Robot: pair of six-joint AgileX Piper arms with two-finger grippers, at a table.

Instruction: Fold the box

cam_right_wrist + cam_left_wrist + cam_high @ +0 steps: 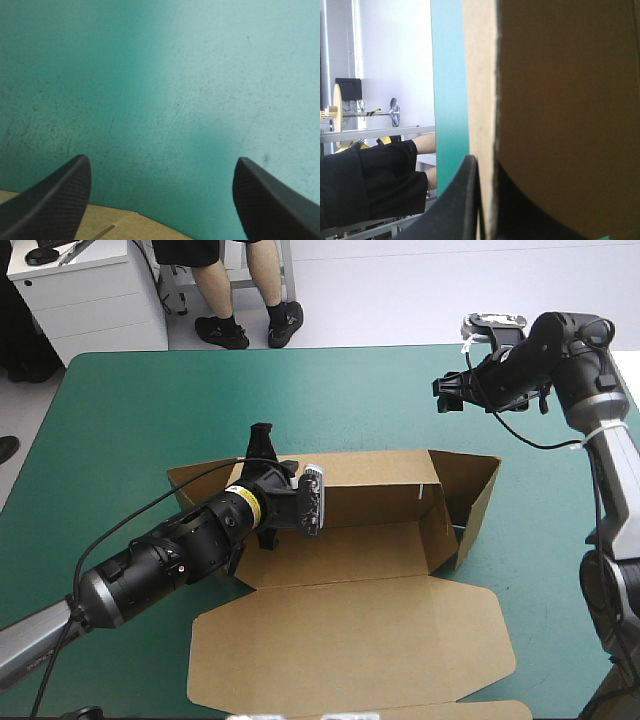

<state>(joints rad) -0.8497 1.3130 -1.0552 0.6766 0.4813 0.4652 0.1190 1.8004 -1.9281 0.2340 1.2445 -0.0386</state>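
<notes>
Left arm stretches low from the near left, the left end effector (262, 447) clamped on a raised wall toward the left end of the brown box (380, 540), which stands mid-worktop (120, 410), lid flat toward the near edge. Right arm bends high at far right, the right end effector (445, 395) spread open over teal-green cover. The left wrist view alone shows board pinched between black fingers (462, 200).
</notes>
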